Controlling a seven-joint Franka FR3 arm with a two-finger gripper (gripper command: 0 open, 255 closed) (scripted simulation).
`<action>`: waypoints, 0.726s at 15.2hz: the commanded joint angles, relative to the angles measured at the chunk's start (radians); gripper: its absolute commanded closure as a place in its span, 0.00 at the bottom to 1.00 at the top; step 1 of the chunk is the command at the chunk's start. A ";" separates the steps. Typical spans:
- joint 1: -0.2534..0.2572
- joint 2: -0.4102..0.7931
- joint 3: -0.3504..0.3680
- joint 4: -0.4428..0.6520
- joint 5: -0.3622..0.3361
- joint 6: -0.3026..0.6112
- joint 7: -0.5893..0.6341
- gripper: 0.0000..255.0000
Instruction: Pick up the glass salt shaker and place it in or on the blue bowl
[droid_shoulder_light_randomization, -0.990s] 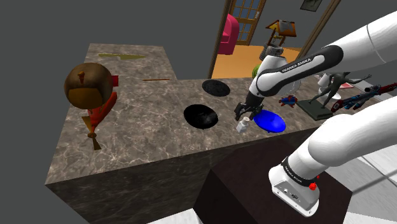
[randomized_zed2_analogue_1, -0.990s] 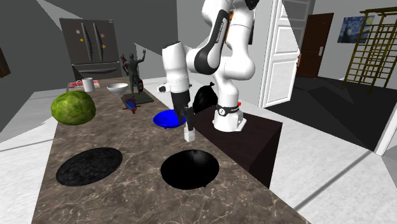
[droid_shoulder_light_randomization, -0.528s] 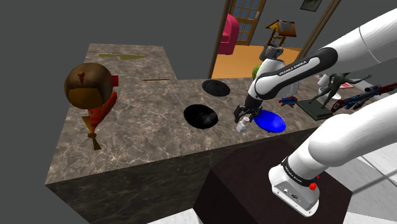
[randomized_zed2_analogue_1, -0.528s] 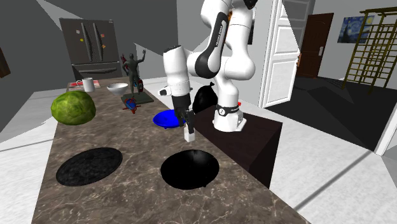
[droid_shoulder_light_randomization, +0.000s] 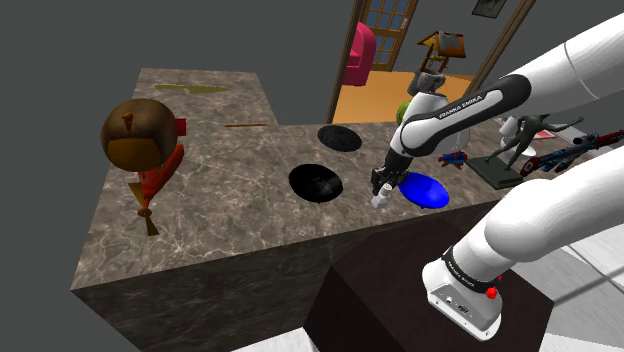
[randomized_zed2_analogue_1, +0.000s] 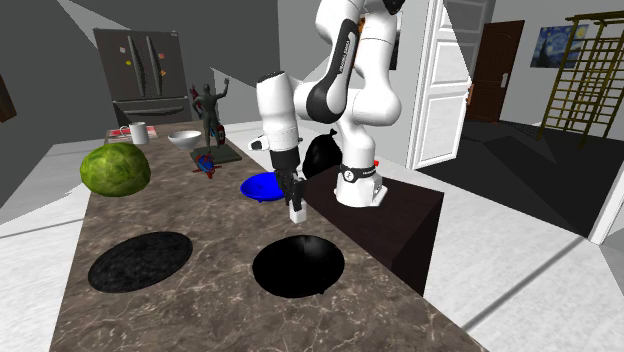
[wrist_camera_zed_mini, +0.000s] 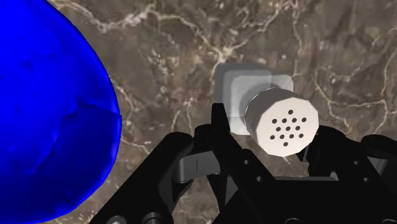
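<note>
The salt shaker (wrist_camera_zed_mini: 280, 118) is a clear square body with a pale round cap full of holes. It stands upright on the marble counter (droid_shoulder_light_randomization: 220, 190), just beside the blue bowl (droid_shoulder_light_randomization: 424, 190). My gripper (droid_shoulder_light_randomization: 381, 190) is down over it, shut on the salt shaker, with a black finger (wrist_camera_zed_mini: 219, 143) pressed to each side below the cap. The second exterior view has the gripper (randomized_zed2_analogue_1: 297, 198) clasping the shaker (randomized_zed2_analogue_1: 297, 213) just in front of the blue bowl (randomized_zed2_analogue_1: 262, 186). Next to the gripper in the wrist view lies the blue bowl (wrist_camera_zed_mini: 44, 108).
A black bowl (droid_shoulder_light_randomization: 317, 182) sits close to the shaker, a flat black plate (droid_shoulder_light_randomization: 340, 137) farther back. A brown-headed red toy (droid_shoulder_light_randomization: 140, 140) stands near the counter's far end. A green melon (randomized_zed2_analogue_1: 115, 169), a figurine (randomized_zed2_analogue_1: 211, 118), a white bowl (randomized_zed2_analogue_1: 184, 139) and a mug (randomized_zed2_analogue_1: 139, 132) lie beyond the blue bowl.
The gripper sank a little onto the shaker, and its fingers closed from open onto the shaker's sides. The shaker stays on the counter.
</note>
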 joint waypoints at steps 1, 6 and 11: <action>0.000 0.000 0.000 0.000 0.000 0.000 0.000 1.00; -0.007 -0.035 0.005 0.006 -0.012 -0.041 0.012 1.00; -0.022 -0.117 0.014 0.026 -0.034 -0.142 0.035 1.00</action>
